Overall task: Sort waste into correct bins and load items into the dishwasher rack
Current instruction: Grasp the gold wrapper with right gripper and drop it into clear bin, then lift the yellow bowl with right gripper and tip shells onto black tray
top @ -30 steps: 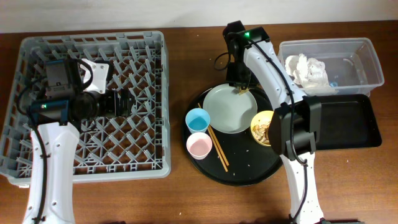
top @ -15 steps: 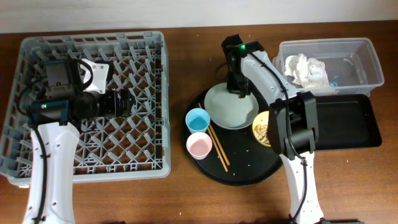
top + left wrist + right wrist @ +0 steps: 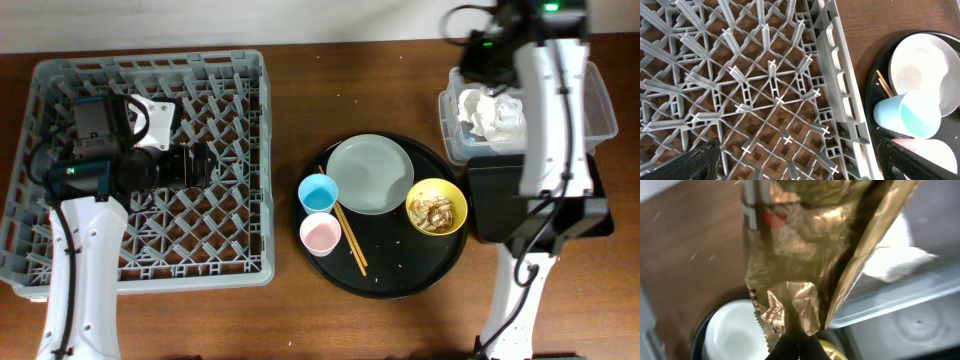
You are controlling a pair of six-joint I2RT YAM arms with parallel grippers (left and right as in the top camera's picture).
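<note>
My right gripper (image 3: pixel 799 349) is shut on the gold foil wrapper (image 3: pixel 810 255) and holds it in the air above the left end of the clear tub (image 3: pixel 603 108), where white tissue (image 3: pixel 490 112) lies. In the overhead view that gripper (image 3: pixel 480 52) is at the back right. The grey-green plate (image 3: pixel 369 174), the yellow bowl (image 3: pixel 436 206) with food scraps, the blue cup (image 3: pixel 318 192), the pink cup (image 3: pixel 320 234) and the chopsticks (image 3: pixel 351 238) sit on the round black tray (image 3: pixel 400 278). My left gripper (image 3: pixel 805 165) is open and empty over the grey rack (image 3: pixel 150 250).
The shallow black rectangular tray (image 3: pixel 488 205) lies in front of the clear tub, partly under my right arm. The rack's right wall (image 3: pixel 840 95) runs close to the round tray. Bare wood table shows between them and along the front edge.
My right arm has lifted the gold wrapper off the plate and swung it back and to the right, over the clear tub. The left arm has not moved.
</note>
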